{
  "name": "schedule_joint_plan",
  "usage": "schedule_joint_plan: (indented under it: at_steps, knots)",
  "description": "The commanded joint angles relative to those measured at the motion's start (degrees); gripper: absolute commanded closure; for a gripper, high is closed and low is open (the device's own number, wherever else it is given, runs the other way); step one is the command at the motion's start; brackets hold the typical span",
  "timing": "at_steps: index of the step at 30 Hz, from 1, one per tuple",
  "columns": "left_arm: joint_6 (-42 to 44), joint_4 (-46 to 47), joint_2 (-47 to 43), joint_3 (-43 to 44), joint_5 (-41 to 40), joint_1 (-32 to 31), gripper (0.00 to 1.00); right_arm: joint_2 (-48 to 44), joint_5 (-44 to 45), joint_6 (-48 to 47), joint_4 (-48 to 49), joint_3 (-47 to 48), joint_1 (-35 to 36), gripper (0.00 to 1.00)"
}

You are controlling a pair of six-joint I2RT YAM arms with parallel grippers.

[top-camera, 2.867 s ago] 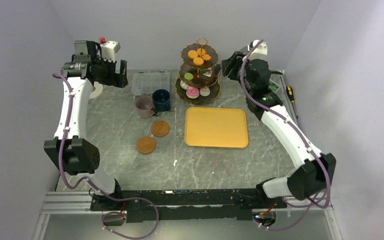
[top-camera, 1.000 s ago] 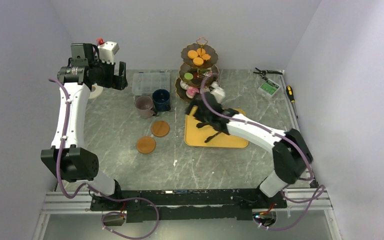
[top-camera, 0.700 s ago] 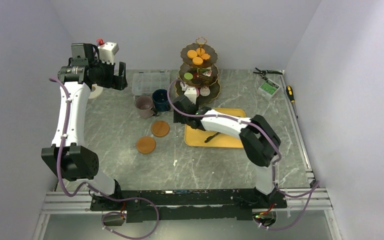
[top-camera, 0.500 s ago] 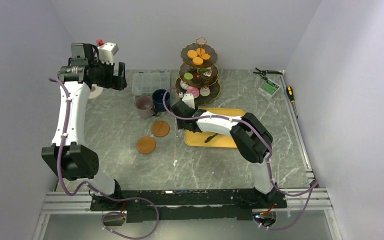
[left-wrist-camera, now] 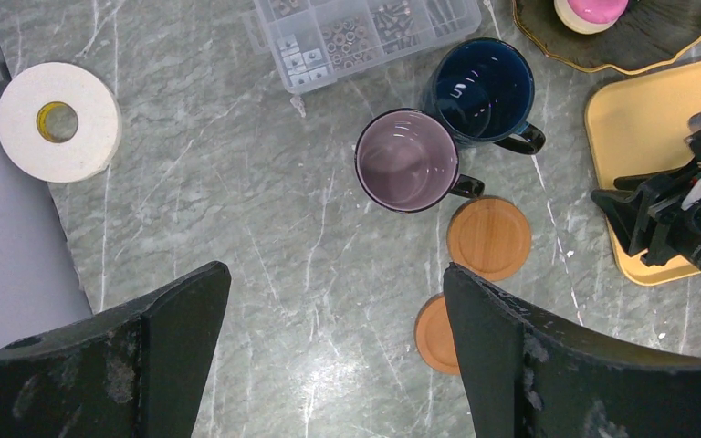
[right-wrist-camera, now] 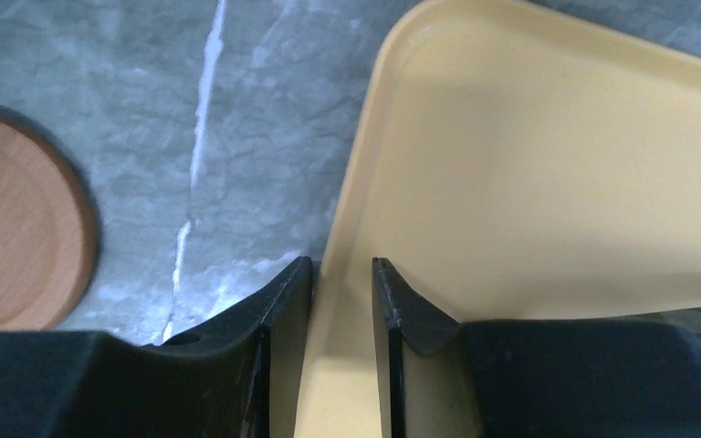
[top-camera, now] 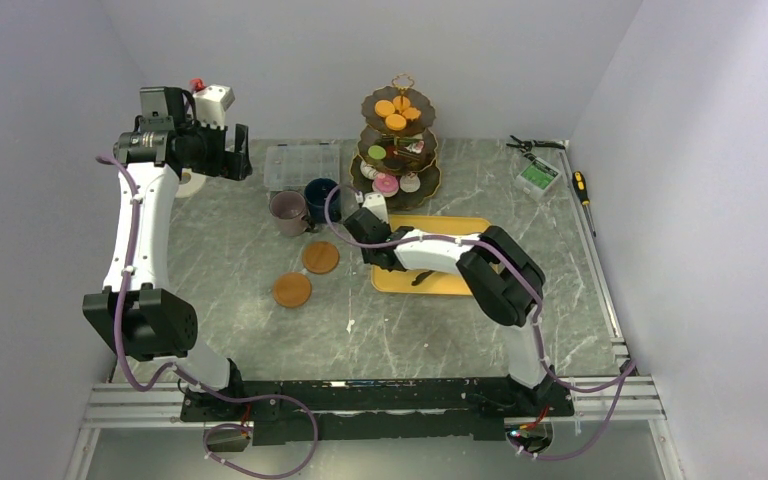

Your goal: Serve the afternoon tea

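Tray rim [right-wrist-camera: 351, 182] lies between right jaws.

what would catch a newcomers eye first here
The dark three-tier stand at the back centre, orange macarons on top, draws the eye first. Next comes the bright yellow tray in front of it, the right gripper straddling its left rim. Left of the tray stand a mauve mug and a navy mug, with two brown coasters nearer.

no readable text, labels or numbers
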Motion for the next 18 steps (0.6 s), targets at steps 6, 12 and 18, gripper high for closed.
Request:
schedule_joint_plan:
  at_steps: [6, 12, 18]
  knots:
    - [0.4, 0.4, 0.3, 0.8, 1.1, 0.6, 0.07, -5.6, -0.1, -1.5, 0.6, -3.9, -2.3, 0.51]
    - [0.5, 0.1, 0.4, 1.5, 0.9, 0.6, 0.07, -2.9, 0.3, -0.9, -1.4, -1.2, -2.3, 0.61]
    - [0.7, 0.1, 0.6, 1.5, 0.9, 0.7, 0.07, -6.7, 0.9, -1.3, -0.1, -8.1, -4.1, 0.85]
